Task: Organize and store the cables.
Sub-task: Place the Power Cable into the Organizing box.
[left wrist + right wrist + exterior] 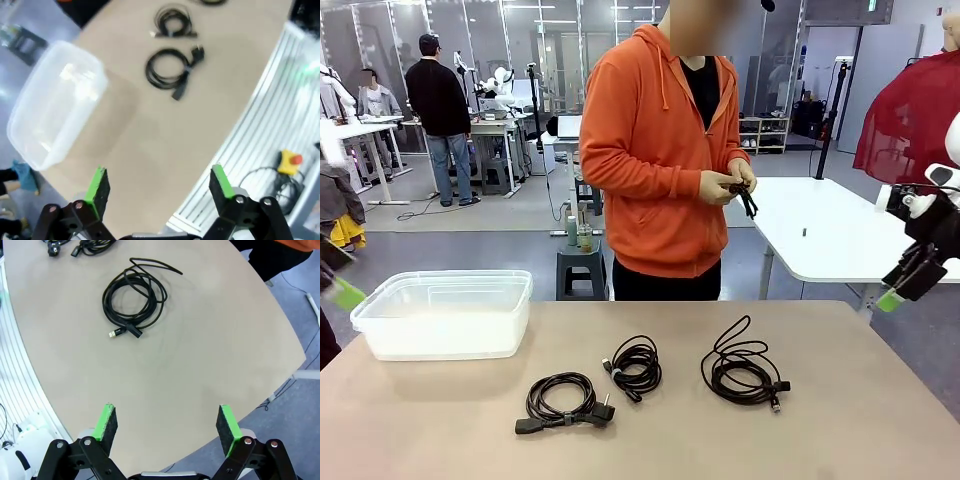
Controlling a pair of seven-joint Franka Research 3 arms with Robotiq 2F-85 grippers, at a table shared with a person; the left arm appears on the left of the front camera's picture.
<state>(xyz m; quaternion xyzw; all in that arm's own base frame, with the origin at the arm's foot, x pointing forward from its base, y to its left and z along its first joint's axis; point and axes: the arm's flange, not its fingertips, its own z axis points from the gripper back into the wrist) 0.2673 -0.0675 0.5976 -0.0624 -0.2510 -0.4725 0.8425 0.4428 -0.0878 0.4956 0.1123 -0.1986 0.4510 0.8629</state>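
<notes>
Your tan tabletop [840, 430] carries three coiled cables [635, 367] in a row, with a clear bin [440, 345] at its left end. Across it, a person's hands [732, 184] work on a fourth cord [749, 203]. Both end effectors are released and empty. The left end effector [160, 182] hovers by the left edge near the bin, and the right end effector [167, 417] by the right edge. The right coil [132, 302] lies ahead of your right end effector, toward the table's middle, with a loose loop reaching toward the person. Your right arm is nearer to it; the bin sits well apart, across the tabletop.
</notes>
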